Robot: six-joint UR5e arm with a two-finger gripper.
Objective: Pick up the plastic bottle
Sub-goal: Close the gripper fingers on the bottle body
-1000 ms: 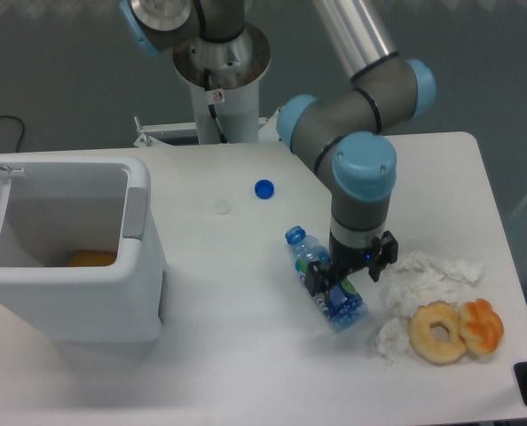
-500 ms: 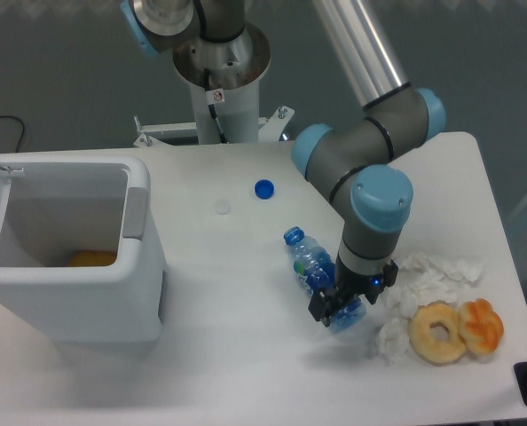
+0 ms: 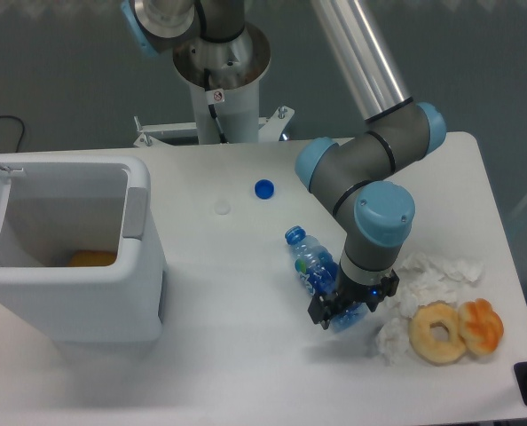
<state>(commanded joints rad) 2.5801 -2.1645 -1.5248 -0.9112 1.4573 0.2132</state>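
The plastic bottle, clear blue with a blue cap and a blue-and-green label, lies on its side on the white table, cap pointing up-left. My gripper is down over the bottle's lower end, with dark fingers on either side of the base. The fingers are open and not gripping the bottle.
A loose blue cap and a small white disc lie on the table behind the bottle. Crumpled tissues and two donuts sit just right of the gripper. A white bin with an orange item stands at left.
The gripper has come down and shifted slightly right along the bottle to its base end. The bottle has barely shifted.
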